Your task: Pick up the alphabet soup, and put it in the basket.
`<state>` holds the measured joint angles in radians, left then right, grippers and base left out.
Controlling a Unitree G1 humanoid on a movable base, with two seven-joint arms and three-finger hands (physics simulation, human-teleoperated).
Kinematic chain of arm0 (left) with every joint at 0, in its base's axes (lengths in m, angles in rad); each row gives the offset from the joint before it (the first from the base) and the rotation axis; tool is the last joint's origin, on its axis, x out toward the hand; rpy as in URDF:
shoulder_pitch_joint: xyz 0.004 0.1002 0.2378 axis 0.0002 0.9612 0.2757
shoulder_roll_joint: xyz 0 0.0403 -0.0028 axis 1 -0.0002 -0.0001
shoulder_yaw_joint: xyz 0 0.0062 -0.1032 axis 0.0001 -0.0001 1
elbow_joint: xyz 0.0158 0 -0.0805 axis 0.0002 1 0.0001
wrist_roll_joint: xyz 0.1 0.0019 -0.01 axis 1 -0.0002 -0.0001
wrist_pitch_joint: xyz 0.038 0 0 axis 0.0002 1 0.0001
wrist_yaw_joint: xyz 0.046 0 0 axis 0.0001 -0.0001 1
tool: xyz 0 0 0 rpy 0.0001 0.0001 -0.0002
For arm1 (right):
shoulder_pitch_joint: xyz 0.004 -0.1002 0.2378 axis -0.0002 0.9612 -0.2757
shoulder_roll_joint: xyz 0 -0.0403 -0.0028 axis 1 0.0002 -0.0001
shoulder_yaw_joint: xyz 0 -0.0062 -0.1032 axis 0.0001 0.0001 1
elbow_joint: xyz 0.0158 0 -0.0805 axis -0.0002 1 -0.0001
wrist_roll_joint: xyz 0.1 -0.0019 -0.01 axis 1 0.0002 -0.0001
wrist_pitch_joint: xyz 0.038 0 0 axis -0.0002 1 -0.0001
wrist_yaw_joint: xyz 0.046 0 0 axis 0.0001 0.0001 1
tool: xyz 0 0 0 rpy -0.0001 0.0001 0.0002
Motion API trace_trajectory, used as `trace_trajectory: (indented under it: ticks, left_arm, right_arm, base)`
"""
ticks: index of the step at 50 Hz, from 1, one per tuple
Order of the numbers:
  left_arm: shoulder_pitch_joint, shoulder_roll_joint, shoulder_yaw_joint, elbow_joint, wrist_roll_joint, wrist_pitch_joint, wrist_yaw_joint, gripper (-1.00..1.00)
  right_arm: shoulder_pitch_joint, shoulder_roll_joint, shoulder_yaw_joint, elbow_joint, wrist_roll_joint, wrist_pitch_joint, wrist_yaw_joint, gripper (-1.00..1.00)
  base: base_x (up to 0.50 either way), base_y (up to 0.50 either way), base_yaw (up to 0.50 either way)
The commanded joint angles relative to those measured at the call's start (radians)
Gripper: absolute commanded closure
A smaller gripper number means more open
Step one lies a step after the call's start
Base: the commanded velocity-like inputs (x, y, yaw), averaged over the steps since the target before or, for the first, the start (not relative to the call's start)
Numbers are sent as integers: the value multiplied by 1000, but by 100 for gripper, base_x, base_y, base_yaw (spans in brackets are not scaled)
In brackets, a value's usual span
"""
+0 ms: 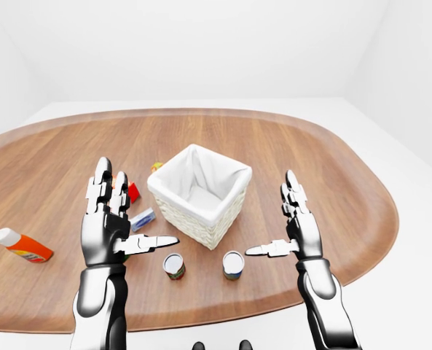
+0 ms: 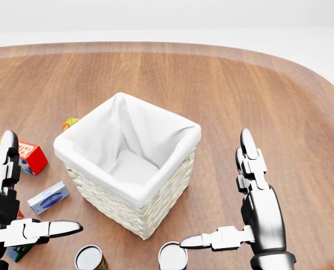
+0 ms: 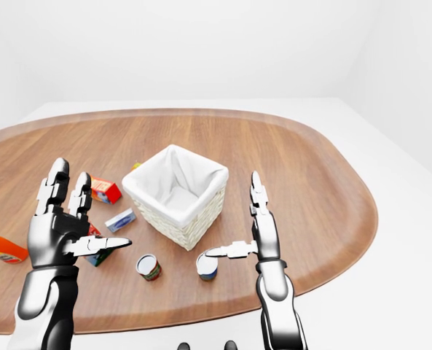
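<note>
A: Item, basket (image 1: pixel 194 221): wicker, white cloth lining, upright near the middle of the surface (image 1: pixel 332 175); mouth open upward, so ready to take a can dropped from above.

B: Item, soup?

A: Two upright cans just below the basket in the left-eye view; red-labelled can (image 1: pixel 174 265) to the left, blue-labelled can (image 1: pixel 232 264) to the right; labels too small to read, so cannot tell which is the soup; both standing free on the surface, neither in the basket.

B: Item, hands?

A: Left hand (image 1: pixel 106 226) raised above the surface, palm inward, fingers (image 1: pixel 99 186) spread and released, thumb pointing toward the red-labelled can; grasping nothing. Right hand (image 1: pixel 297 230) likewise upright, fingers straight and released, thumb tip just beside the blue-labelled can, apparently above it rather than touching; probably lined up for a side grasp there.

B: Sundries?

A: Orange bottle (image 1: pixel 22 246) lying far left; red box (image 2: pixel 29 156) and small blue-white box (image 2: pixel 48 198) left of the basket; not needed.
</note>
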<state>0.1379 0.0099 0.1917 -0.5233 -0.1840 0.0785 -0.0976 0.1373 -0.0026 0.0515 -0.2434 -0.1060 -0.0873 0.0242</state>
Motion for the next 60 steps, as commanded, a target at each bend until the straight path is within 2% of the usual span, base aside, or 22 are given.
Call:
trace_trajectory:
  ticks: [1, 27, 38, 41, 60]
  left_arm:
    - [-3, 1, -1, 13, 3, -6, -1, -100]
    - [-1, 1, 0, 9, 0, -6, 0, -100]
    - [-1, 1, 0, 10, 1, -7, -1, -100]
    - [2, 0, 0, 0, 0, -1, 0, -100]
    - [0, 0, 2, 9, 3, -8, 1, -100]
  right_arm:
    - [-1, 0, 2, 5, -4, 0, 0, -100]
    - [-2, -2, 8, 28, -17, 0, 4, -100]
    - [-13, -8, 16, 109, -84, 0, 7, -100]
    - [-9, -11, 17, 117, -97, 0, 11, -100]
    - [22, -14, 17, 202, -135, 0, 7, -100]
  base:
    - [11, 0, 0]
    - [3, 0, 0]
    - [0, 0, 0]
    - [0, 0, 0]
    - [0, 0, 0]
